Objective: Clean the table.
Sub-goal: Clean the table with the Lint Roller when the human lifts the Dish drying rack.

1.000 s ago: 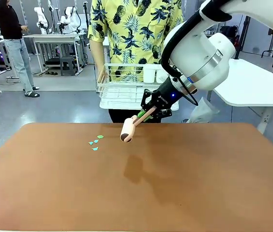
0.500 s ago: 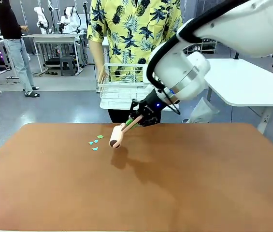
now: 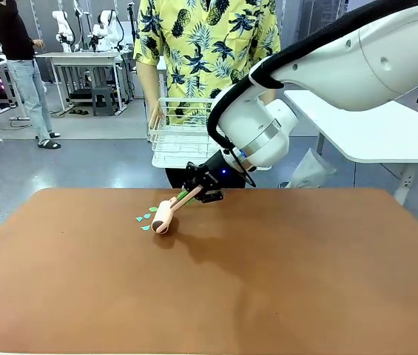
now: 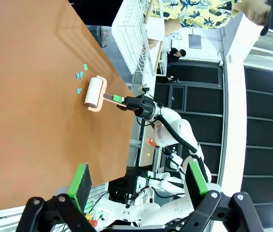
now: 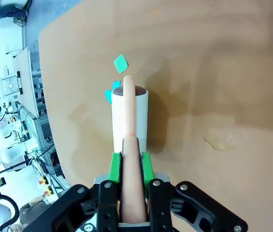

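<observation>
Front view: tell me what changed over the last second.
The right gripper, shut on the lint roller by its handle, carried it leftward across the table until its head sits right beside the green scraps. Nothing was grasped or released. The scraps, the person and the white rack stayed put.

the table [image 3: 282,281] has a smooth, matt, red-brown top. the roller [image 3: 162,219] looks like white paper on a smooth pink plastic handle [image 5: 132,193]. the small green bits [image 3: 146,217] look like thin paper. the right arm [image 3: 356,59] has a shiny white hard shell. the rack [image 3: 179,137] is thin white wire. the person's shirt [image 3: 201,44] is soft cloth.
</observation>
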### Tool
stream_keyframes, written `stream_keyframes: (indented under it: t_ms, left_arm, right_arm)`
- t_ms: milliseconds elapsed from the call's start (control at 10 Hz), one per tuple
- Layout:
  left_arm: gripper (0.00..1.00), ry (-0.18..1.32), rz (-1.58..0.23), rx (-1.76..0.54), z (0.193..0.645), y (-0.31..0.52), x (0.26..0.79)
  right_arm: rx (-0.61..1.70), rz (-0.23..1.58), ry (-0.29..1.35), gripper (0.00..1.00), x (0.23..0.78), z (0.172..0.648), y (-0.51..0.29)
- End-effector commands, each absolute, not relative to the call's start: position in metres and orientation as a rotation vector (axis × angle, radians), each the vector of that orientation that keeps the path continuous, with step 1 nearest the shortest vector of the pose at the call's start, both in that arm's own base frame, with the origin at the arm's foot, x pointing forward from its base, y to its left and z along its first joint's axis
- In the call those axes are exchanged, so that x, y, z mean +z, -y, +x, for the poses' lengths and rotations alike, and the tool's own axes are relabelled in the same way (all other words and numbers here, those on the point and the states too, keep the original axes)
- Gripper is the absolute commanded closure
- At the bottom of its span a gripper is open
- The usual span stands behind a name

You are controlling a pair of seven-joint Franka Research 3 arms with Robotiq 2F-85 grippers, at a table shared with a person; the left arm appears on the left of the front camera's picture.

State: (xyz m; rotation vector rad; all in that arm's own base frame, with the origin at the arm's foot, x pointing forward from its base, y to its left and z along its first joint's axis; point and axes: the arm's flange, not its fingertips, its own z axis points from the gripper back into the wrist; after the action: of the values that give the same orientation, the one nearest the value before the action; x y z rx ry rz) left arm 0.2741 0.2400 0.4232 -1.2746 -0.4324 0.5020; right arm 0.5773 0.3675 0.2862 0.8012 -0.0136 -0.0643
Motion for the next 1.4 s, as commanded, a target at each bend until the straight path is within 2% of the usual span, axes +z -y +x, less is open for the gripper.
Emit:
stream_keyframes:
  t_ms: [0,600,1100,1300]
  left_arm:
    - [0.00,0.436,-1.283,0.482,0.270,-0.242,0.423]
    - [0.00,0.436,-1.283,0.482,0.270,-0.242,0.423]
    - [0.00,0.436,-1.283,0.482,0.270,-0.242,0.423]
    - [0.00,0.436,-1.283,0.482,0.270,-0.242,0.423]
  right_arm:
    - [-0.100,0.775,0.006,0.79,0.283,0.583,-0.377]
    - [-0.110,0.720,-0.093,0.79,0.253,0.587,-0.393]
    - [-0.053,0.666,-0.198,0.79,0.235,0.596,-0.507]
    - [-0.047,0.678,-0.176,0.79,0.239,0.592,-0.538]
